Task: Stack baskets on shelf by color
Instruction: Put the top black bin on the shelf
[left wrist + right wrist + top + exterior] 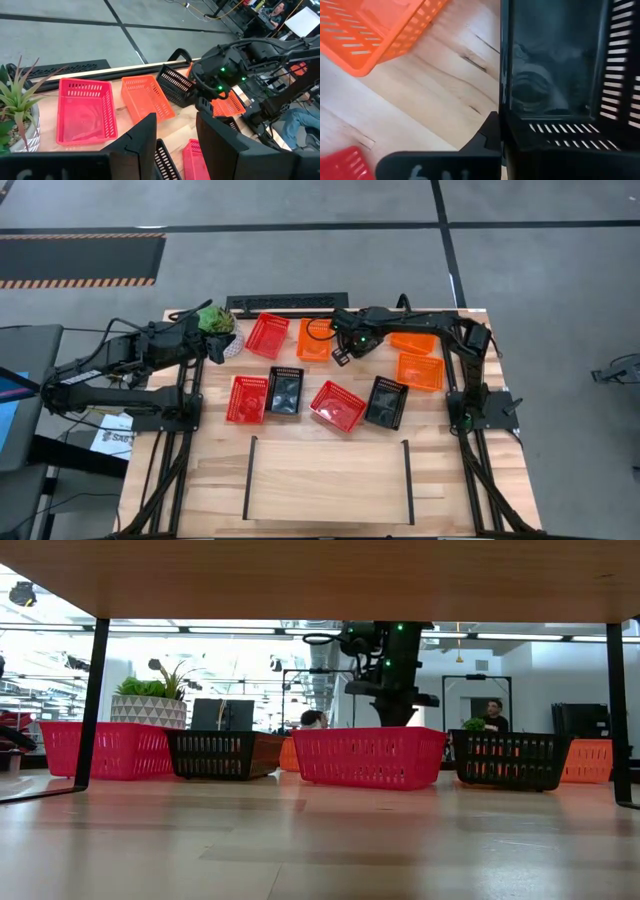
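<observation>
My right gripper [343, 350] reaches to the far middle of the table and is shut on a black basket [175, 85], which fills the right half of the right wrist view [560, 75]. My left gripper [175, 145] is open and empty at the far left, beside the potted plant [217, 322]. On the table stand three red baskets [267, 335] [247, 398] [338, 405], three orange baskets [315, 338] [413, 340] [420, 370] and two black baskets [284, 392] [387, 401]. The shelf [328, 480] stands at the near middle with nothing on it. My right gripper holds the black basket by one wall [503, 100]. One finger [487, 135] lies against the wall's outside; the other is hidden by the basket. The basket is tilted, one end raised [180, 54]. Whether its lower end touches the table I cannot tell.
A black power strip [290, 303] lies along the far edge. The shelf's two black rails [250, 477] [408, 480] bound its plank. Bare wood lies between the basket row and the shelf. People show in the room behind [492, 712].
</observation>
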Tool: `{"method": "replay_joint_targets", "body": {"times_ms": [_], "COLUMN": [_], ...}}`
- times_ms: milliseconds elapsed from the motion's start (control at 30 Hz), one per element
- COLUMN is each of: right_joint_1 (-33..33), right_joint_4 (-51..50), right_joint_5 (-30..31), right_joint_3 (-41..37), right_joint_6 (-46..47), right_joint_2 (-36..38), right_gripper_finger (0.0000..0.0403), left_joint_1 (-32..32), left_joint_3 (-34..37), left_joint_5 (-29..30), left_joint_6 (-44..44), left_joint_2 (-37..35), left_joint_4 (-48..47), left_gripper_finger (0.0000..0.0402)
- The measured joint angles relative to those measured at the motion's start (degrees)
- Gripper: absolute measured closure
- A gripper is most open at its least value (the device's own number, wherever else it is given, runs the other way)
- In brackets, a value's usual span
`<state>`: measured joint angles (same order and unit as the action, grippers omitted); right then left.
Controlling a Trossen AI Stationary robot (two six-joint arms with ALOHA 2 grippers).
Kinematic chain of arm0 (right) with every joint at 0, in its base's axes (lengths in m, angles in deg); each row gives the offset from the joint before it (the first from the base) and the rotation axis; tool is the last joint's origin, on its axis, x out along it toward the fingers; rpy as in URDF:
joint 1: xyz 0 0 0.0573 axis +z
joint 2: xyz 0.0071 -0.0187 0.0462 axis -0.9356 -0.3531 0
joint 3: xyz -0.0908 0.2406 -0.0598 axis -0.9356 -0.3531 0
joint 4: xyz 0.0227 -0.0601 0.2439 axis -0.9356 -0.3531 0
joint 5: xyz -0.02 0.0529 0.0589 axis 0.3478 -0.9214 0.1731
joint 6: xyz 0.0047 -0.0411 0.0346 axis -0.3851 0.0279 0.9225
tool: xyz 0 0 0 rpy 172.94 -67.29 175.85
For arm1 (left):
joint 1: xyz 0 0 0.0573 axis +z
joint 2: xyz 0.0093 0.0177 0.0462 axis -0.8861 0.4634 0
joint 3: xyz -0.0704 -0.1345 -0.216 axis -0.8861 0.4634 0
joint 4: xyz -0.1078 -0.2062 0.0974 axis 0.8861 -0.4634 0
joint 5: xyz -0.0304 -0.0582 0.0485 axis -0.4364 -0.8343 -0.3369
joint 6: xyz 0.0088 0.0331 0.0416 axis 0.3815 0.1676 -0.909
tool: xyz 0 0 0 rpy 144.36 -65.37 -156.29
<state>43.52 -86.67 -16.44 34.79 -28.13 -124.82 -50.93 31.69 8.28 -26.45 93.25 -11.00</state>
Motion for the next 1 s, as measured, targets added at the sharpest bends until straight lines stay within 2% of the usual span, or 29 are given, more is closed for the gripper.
{"method": "replay_joint_targets", "body": {"times_ms": [200,400,633,867,1000], "right_joint_1": [-0.17,-0.17,-0.16,2.94,7.51], "right_joint_4": [-2.98,-8.29,-11.77,-11.71,-12.67], "right_joint_5": [0.70,4.37,6.65,6.63,6.52], "right_joint_3": [3.46,10.02,16.19,17.38,17.38], "right_joint_6": [0.32,0.45,-0.12,-8.25,-18.02], "right_joint_2": [1.34,3.22,8.99,18.20,23.60], "right_gripper_finger": [0.0401,0.0402,0.0402,0.0402,0.0402], "left_joint_1": [0.00,-0.01,-0.02,0.00,-0.01], "left_joint_3": [0.00,0.00,0.00,0.00,-0.01], "left_joint_5": [0.00,0.00,0.00,0.00,-0.02], "left_joint_6": [0.00,-0.01,-0.13,-1.05,-1.06], "left_joint_2": [0.02,0.02,0.02,0.02,0.01], "left_joint_4": [0.03,0.04,0.08,0.10,0.10], "left_gripper_finger": [0.0275,0.0275,0.0275,0.0275,0.0275]}}
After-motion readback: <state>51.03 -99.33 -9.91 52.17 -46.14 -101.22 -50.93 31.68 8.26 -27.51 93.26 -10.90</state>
